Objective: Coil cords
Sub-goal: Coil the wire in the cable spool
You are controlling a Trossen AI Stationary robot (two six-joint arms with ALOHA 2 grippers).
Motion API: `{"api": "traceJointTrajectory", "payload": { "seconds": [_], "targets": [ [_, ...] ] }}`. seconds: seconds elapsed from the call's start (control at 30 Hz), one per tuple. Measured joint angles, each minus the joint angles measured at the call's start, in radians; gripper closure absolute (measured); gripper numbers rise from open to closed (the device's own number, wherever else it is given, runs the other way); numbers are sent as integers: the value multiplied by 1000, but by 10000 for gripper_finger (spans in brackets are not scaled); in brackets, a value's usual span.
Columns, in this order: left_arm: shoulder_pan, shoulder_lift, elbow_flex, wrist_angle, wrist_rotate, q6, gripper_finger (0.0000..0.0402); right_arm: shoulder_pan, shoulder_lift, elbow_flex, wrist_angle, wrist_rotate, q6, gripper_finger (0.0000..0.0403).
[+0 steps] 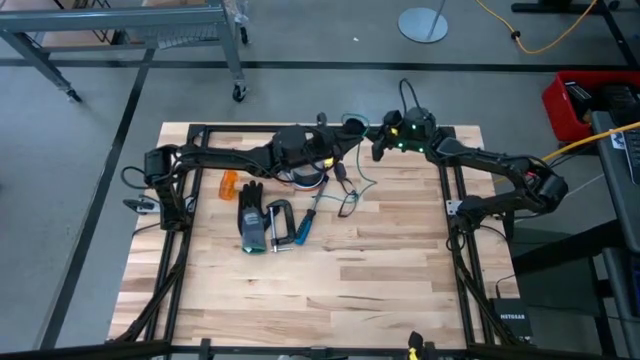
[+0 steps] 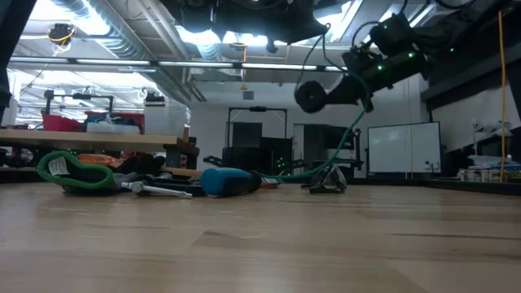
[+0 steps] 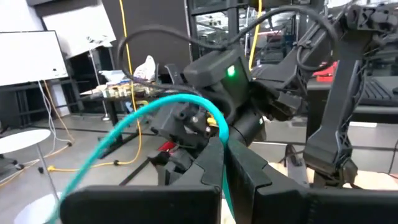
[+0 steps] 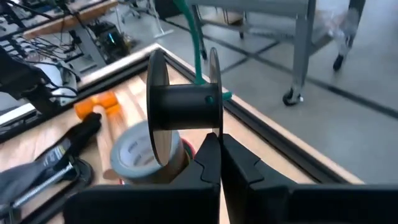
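My left gripper (image 3: 225, 148) has its fingers pressed together on the teal cord (image 3: 155, 109), which passes down between them; my right gripper (image 4: 217, 140) is closed too, and seems to nip the rim of one flange of a black spool (image 4: 183, 99), though the exact contact is hard to see; both meet in the air over the far edge of the table (image 1: 380, 280), well above the wood. The step, as I judge it, is laying the cord onto the spool's barrel, so I want a light, steady tension from the left pinch; too slack and the turns will slip over a flange, too tight and I could drag the spool out of the thin grip on its rim. I would feed the cord square to the barrel, between the two flanges, and let each turn sit beside the last; the loose tail should be free to follow, not snag on the screwdriver (image 1: 310, 215) it trails near. The cord itself is thin, smooth and limp; it arcs from my left fingers towards the spool, and its free end droops to the tabletop near the middle; any black cords I cannot pick out surely.
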Motion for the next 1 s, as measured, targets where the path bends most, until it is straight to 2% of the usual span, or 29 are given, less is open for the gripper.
{"api": "traceJointTrajectory", "payload": {
  "seconds": [0.17,0.4,0.77,1.0],
  "targets": [
    [-11,22,0,-8,0,-13,401,56,0,0,88,67,27,402],
    [-26,45,0,-66,-1,-25,401,60,0,0,220,75,85,402],
    [-18,46,0,-159,-9,-24,401,60,-2,0,351,-57,179,402],
    [-27,46,0,-267,-45,-26,401,24,-24,0,367,-94,181,402]
  ]
}}
